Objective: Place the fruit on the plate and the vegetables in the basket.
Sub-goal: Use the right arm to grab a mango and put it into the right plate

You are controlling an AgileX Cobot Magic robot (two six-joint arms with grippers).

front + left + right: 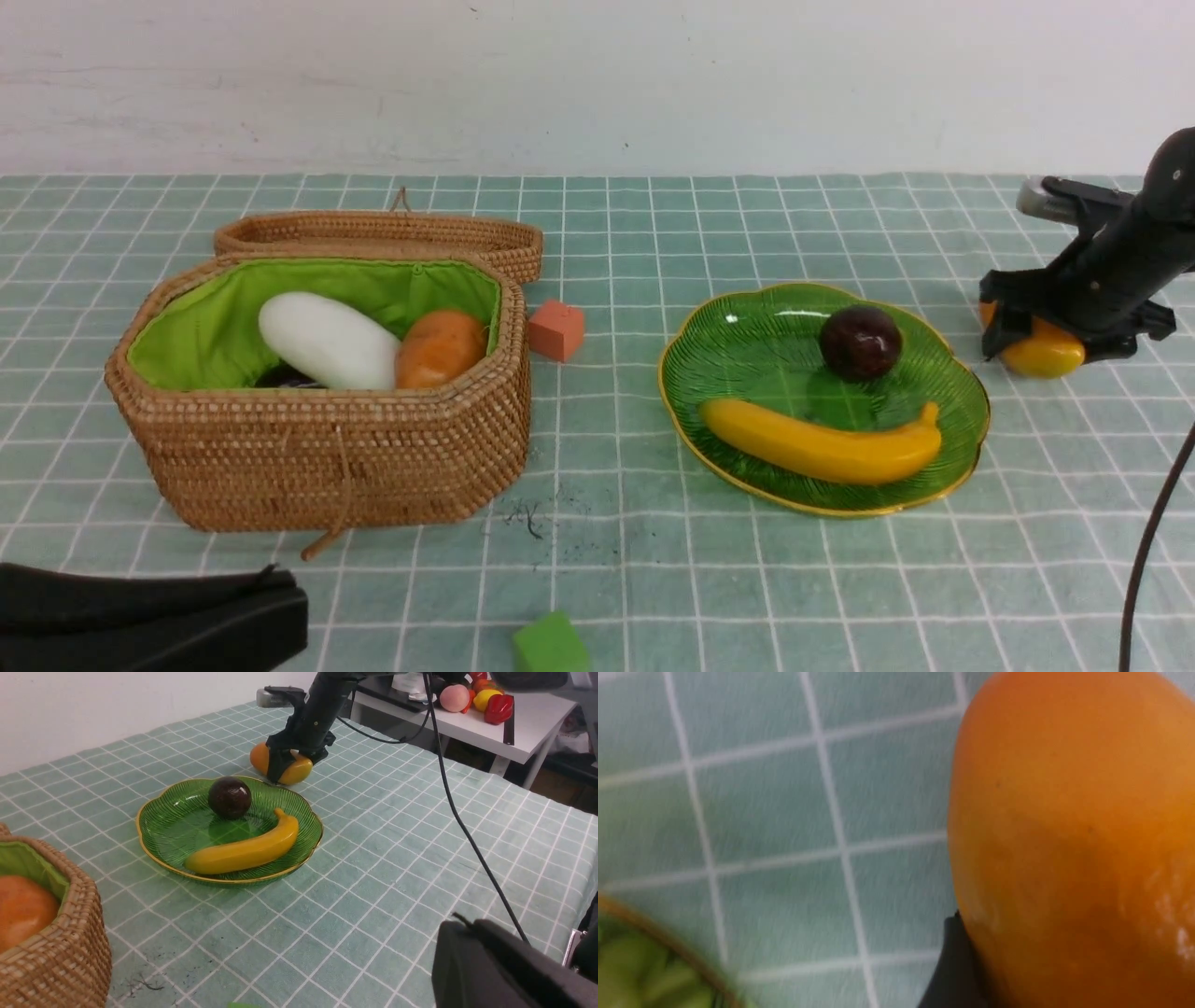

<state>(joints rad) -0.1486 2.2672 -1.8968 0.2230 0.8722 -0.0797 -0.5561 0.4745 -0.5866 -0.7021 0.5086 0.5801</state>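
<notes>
The green plate (747, 345) holds the banana (822, 448) and the dark mangosteen (860, 343). Just beyond its far right edge the orange-yellow mango (1046, 355) lies on the cloth. My right gripper (1036, 341) is down over the mango with its jaws astride it, and one finger (952, 970) presses its side. The wicker basket (317, 467) at the left holds the white radish (327, 341), the potato (439, 347) and a dark shape (280, 376) beneath them. My left gripper (280, 597) rests shut and empty at the near left.
The basket's lid (373, 233) lies open behind it. An orange cube (557, 329) sits right of the basket, and a green cube (551, 644) lies at the front edge. My right arm's cable (1148, 541) hangs at the near right. A side table with toy fruit (472, 697) stands beyond.
</notes>
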